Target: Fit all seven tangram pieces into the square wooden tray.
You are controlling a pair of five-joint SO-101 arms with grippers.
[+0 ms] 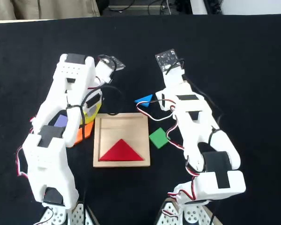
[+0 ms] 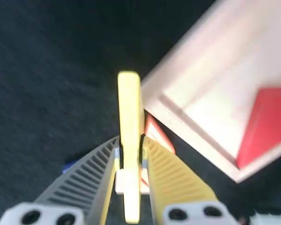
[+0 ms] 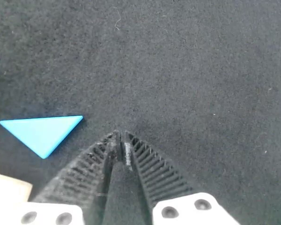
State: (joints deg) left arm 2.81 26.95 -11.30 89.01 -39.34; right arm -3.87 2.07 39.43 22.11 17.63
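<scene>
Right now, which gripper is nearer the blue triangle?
Right. The right gripper sits just beside the blue triangle; the left gripper, holding a yellow piece, is at the wooden tray's corner.

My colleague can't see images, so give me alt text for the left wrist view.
The left gripper holds a yellow piece on edge over black cloth, outside a corner of the wooden tray. A red triangle lies in the tray, and an orange piece shows under the gripper.

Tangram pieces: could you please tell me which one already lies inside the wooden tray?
The red triangle, lying in the tray; the blue triangle and green square lie outside it on the table.
</scene>
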